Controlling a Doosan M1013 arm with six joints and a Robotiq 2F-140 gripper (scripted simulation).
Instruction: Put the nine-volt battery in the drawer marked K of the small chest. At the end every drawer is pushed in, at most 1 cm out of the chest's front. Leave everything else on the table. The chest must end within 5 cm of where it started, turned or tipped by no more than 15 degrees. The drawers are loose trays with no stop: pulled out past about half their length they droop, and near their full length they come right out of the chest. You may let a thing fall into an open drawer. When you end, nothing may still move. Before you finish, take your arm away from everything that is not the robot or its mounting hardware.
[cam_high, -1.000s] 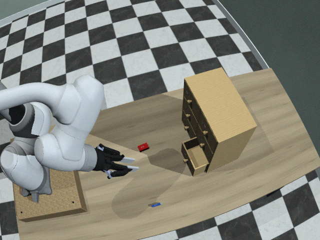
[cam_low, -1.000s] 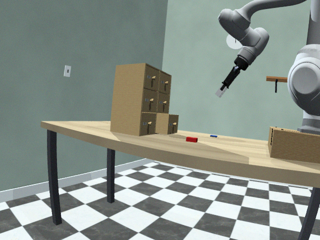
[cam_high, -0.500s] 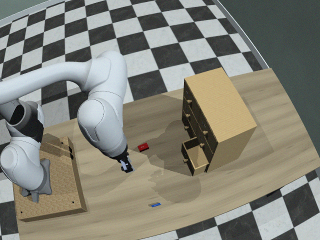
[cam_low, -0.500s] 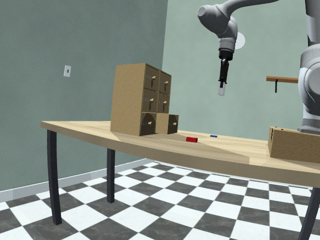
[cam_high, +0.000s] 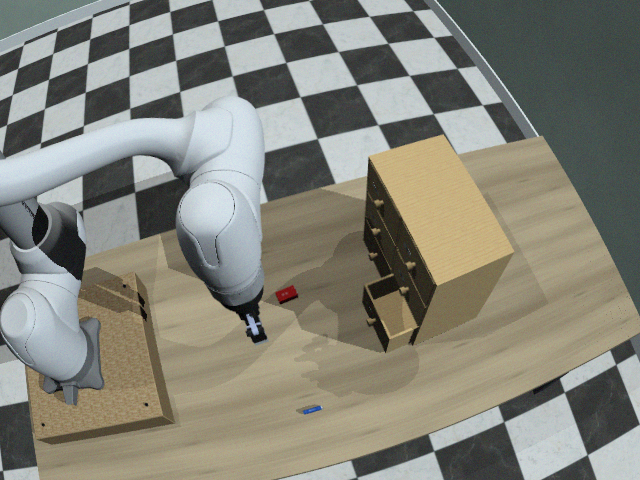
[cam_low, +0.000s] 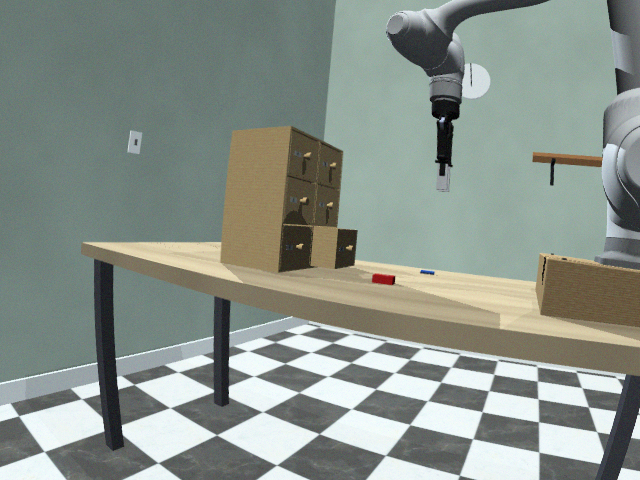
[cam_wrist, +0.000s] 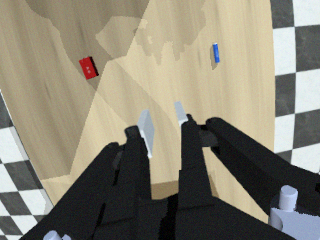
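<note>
The nine-volt battery (cam_high: 286, 293) is a small red block lying on the wooden table to the left of the chest; it also shows in the exterior view (cam_low: 383, 279) and the wrist view (cam_wrist: 88, 67). The small chest (cam_high: 434, 227) stands upright with six drawers. Its bottom drawer (cam_high: 390, 317) on the near side is pulled part way out and looks empty; the drawer letters are too small to read. My gripper (cam_high: 256, 335) (cam_low: 443, 180) points down, high above the table, near the battery. Its fingers are nearly shut with a narrow gap and nothing between them.
A small blue stick (cam_high: 311, 409) lies near the table's front edge. The arm's wooden base block (cam_high: 98, 361) takes up the table's left end. The other five drawers of the chest (cam_low: 281, 198) are pushed in.
</note>
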